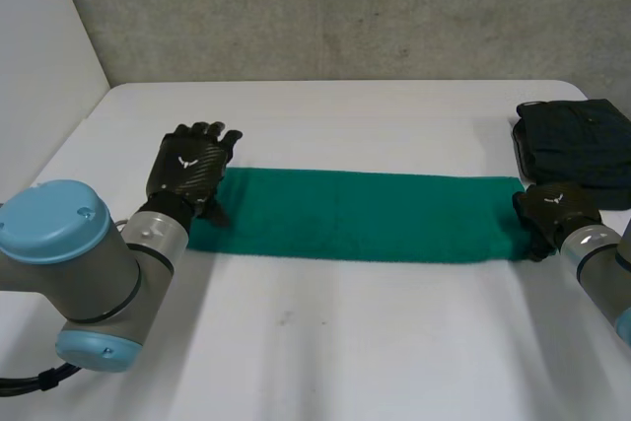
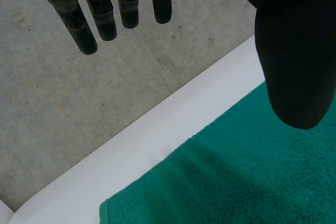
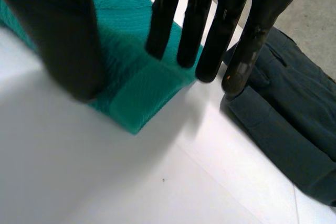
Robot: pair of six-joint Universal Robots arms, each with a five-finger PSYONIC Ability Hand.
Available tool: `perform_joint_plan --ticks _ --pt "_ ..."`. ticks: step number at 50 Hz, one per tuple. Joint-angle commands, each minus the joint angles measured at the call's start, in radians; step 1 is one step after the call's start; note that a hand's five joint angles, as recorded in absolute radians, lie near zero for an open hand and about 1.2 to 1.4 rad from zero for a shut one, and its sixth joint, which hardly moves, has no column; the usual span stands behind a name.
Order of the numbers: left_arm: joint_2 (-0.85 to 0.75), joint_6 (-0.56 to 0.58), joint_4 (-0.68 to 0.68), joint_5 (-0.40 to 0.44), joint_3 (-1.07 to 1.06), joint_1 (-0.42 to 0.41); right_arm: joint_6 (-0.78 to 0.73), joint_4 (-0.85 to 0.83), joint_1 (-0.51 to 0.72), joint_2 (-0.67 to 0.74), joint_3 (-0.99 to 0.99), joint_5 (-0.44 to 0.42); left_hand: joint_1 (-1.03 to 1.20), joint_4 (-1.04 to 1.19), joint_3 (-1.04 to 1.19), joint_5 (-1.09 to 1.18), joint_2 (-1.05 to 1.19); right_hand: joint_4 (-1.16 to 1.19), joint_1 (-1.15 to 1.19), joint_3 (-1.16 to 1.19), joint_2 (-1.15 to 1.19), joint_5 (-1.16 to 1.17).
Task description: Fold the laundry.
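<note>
A green towel (image 1: 355, 214), folded into a long strip, lies across the middle of the white table (image 1: 325, 342). My left hand (image 1: 190, 170) hovers over the strip's left end with straight, spread fingers (image 2: 100, 14), and the thumb (image 2: 294, 51) stands clear above the cloth (image 2: 252, 182). It holds nothing. At the right end sits my right hand (image 1: 554, 212). Its fingers (image 3: 194, 30) are half curled and reach down to the towel's end corner (image 3: 142, 93), with the thumb apart over the near edge.
A dark folded garment (image 1: 577, 140) lies at the back right of the table, just beyond my right hand's fingertips (image 3: 283, 124). A grey wall runs behind the table's far edge. Bare tabletop stretches in front of the towel.
</note>
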Motion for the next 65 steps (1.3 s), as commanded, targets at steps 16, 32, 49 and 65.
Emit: perform_joint_plan --ticks 16,32,49,65 --pt "0.014 0.003 -0.004 -0.006 -0.007 -0.002 -0.282 -0.004 -0.315 -0.122 0.046 0.003 -0.030 -0.031 -0.039 -0.047 -0.031 0.488 0.591 0.486 0.481 0.525" --pt "0.027 0.003 -0.015 -0.010 -0.007 -0.002 -0.447 -0.010 -0.141 -0.203 -0.077 0.064 -0.030 -0.031 -0.039 -0.047 -0.031 0.488 0.591 0.486 0.481 0.525" --pt "0.041 0.003 -0.015 -0.012 -0.008 0.001 -0.458 -0.007 0.651 0.063 -0.345 -0.034 -0.030 -0.031 -0.039 -0.047 -0.031 0.488 0.591 0.486 0.481 0.525" --pt "0.040 0.005 -0.018 -0.007 0.010 -0.013 -0.238 -0.009 0.695 0.085 -0.341 0.058 -0.030 -0.031 -0.039 -0.047 -0.031 -0.734 -0.631 -0.735 -0.741 -0.697"
